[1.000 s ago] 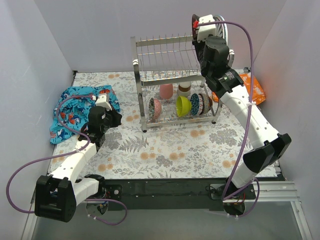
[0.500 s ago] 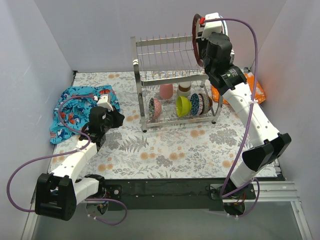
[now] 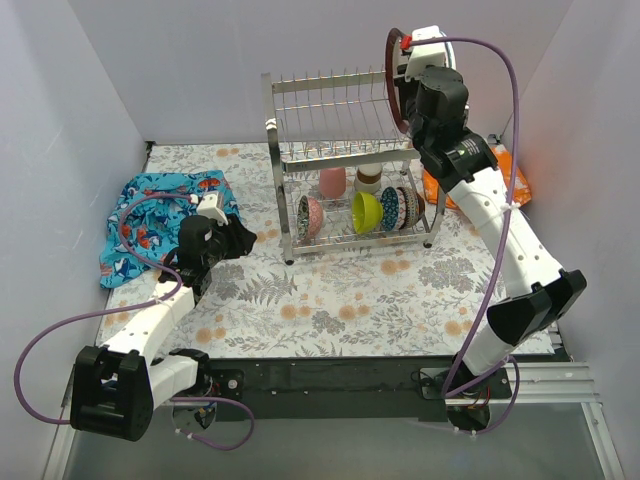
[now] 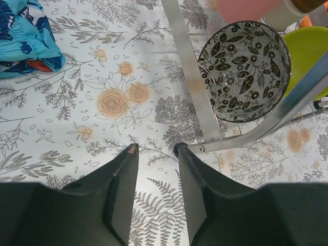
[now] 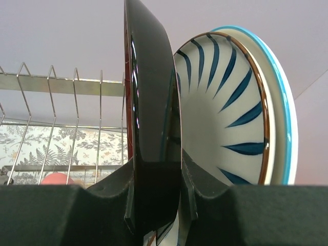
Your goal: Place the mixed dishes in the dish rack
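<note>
Dish rack (image 3: 330, 120) mid-table, lower tier part loaded. Left gripper (image 4: 155, 148) has crept toward rack's near leg; jaws slightly parted, empty. Right gripper (image 5: 158, 179) has black plate (image 5: 148, 92) edge-on beside upper shelf's right end, jaws clenched on it, held high, not yet slotted; striped plate (image 5: 225, 118) alongside. Slotting looks imminent.

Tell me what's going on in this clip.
The right gripper holds a black plate upright at the right end of the dish rack's upper shelf, close beside a blue-striped plate. Several bowls and a pink cup sit on the lower shelf. The left gripper is open and empty, low over the table near the rack's front left corner.
</note>
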